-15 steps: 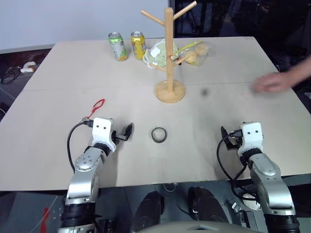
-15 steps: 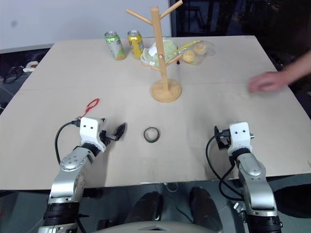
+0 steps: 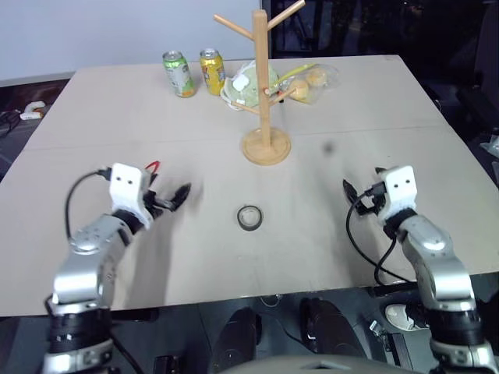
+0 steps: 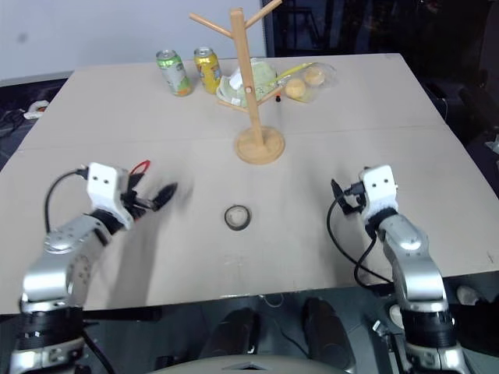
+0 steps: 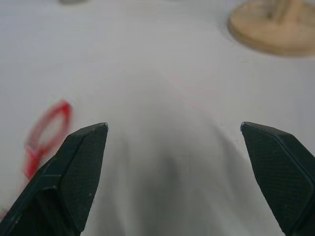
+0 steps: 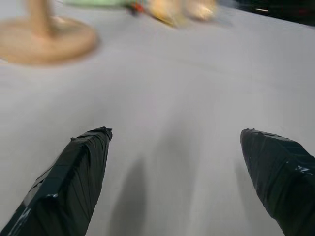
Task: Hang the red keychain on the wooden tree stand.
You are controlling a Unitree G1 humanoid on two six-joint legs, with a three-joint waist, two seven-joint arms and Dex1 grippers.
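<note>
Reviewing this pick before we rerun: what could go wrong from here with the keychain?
1. The red keychain lies flat on the table, off to one side of the open left pincer, not between its fingers; closing as aimed would likely miss the thin cord.
2. The black tape roll sits to the right of the pincer, nearer the robot than the wooden tree stand; a low carry straying that way might knock it.
3. Cans and bagged food crowd behind the stand; overshooting a peg could tip them.

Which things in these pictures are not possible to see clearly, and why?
- Red keychain: in the eye views the left gripper and its wrist cover most of it; in the left wrist view it is blurred, so its metal piece cannot be made out.
- Wooden tree stand: the wrist views cut it off above the base.
- Bagged items behind the stand: too small to identify.
</note>
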